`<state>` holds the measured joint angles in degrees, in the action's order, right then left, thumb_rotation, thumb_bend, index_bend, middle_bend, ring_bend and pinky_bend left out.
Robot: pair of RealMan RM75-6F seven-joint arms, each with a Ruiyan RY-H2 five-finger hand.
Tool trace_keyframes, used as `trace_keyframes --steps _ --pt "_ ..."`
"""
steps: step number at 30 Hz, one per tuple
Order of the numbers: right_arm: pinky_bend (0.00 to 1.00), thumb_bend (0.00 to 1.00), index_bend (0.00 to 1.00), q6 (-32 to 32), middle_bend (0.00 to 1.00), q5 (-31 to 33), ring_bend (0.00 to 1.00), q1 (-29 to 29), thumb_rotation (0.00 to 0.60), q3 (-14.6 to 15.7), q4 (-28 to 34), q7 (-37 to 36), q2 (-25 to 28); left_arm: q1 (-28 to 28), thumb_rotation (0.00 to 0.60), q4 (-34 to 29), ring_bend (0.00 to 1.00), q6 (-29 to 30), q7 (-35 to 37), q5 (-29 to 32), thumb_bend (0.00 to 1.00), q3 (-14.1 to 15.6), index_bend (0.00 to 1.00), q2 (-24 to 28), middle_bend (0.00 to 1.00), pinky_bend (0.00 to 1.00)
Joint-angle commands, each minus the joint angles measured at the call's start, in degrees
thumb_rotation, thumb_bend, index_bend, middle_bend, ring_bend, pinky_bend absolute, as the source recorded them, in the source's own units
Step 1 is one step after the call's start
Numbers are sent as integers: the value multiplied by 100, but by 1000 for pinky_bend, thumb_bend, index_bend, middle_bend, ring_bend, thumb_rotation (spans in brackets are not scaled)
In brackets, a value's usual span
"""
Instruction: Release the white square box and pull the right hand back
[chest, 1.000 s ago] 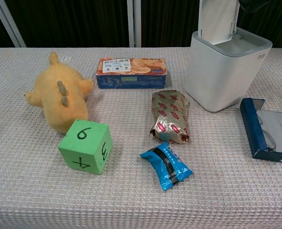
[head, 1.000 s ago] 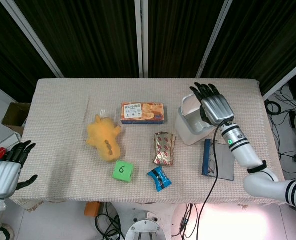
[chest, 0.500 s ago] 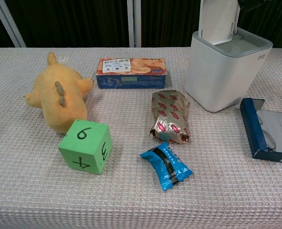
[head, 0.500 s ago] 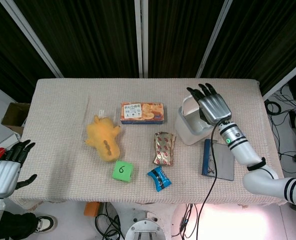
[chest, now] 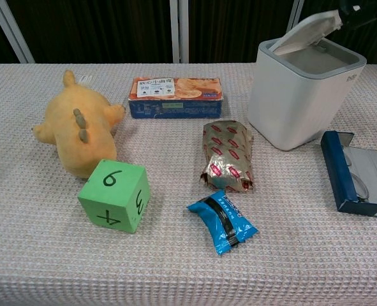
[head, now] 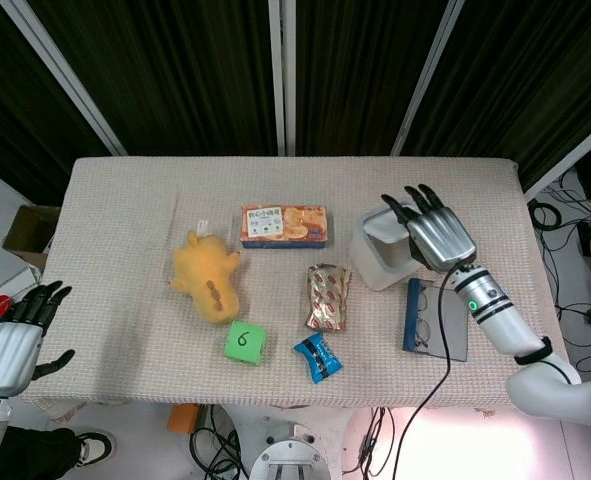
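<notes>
I see a yellow plush (chest: 80, 131) at left, a green cube (chest: 113, 195) below it, and a biscuit box (chest: 175, 97) upper centre.

A green foam cube (chest: 113, 195) bore black numerals; a fuzzy plush toy (chest: 80, 131) was yellow; the square plastic box (chest: 301, 95) was white with a grey rim; the waffle-weave tablecloth (chest: 175, 268) was beige.

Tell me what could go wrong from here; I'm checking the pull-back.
The right hand hangs over the white square box, fingertips near its half-raised lid; they could snag it and shift the box. Drawing back low, the arm might clip the open blue case beneath it.
</notes>
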<state>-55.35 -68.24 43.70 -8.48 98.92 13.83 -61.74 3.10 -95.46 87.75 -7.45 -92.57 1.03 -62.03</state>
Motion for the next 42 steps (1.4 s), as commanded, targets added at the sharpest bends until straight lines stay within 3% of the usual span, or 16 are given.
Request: trace_keyframes --steps 1,9,24,28,31,34,35,38,42 --pt "0 1000 0 -138 366 -343 0 -252 600 225 120 -195 146 7 600 6 100 -24 -17 4 142 8 123 -20 106 290" --pt "0 1000 0 -137 356 -608 0 -469 600 408 -74 -334 49 20 600 -16 100 -52 -71 18 142 4 123 -31 106 290" --pt "0 1000 0 28 341 -635 0 -490 600 357 -412 -320 -260 12 600 11 100 -59 -32 82 142 -14 123 -22 107 290" --pt "0 1000 0 -413 287 -915 0 -636 600 264 -198 -371 -132 7 600 42 100 -37 -10 81 142 -22 123 -27 106 290" --pt "0 994 0 -967 178 -1099 0 -945 600 295 -8 -226 52 8 600 79 100 -17 44 70 142 -31 123 -54 106 290" --pt "0 814 0 -1774 38 -1153 0 -1520 600 467 175 245 192 4 600 155 100 24 117 48 143 -42 123 -90 107 290" --pt "0 695 0 -2092 6 -1196 0 -1740 600 532 188 373 200 -1 600 182 100 40 136 48 143 -46 123 -101 106 290" --pt "0 511 0 -3180 0 -1282 0 -2546 600 752 1 589 74 -23 600 279 100 88 201 68 143 -63 123 -130 107 290" --pt "0 450 0 -3920 0 -995 0 -3426 600 962 -508 191 -211 -29 600 360 100 110 272 98 143 -86 123 -147 106 290"
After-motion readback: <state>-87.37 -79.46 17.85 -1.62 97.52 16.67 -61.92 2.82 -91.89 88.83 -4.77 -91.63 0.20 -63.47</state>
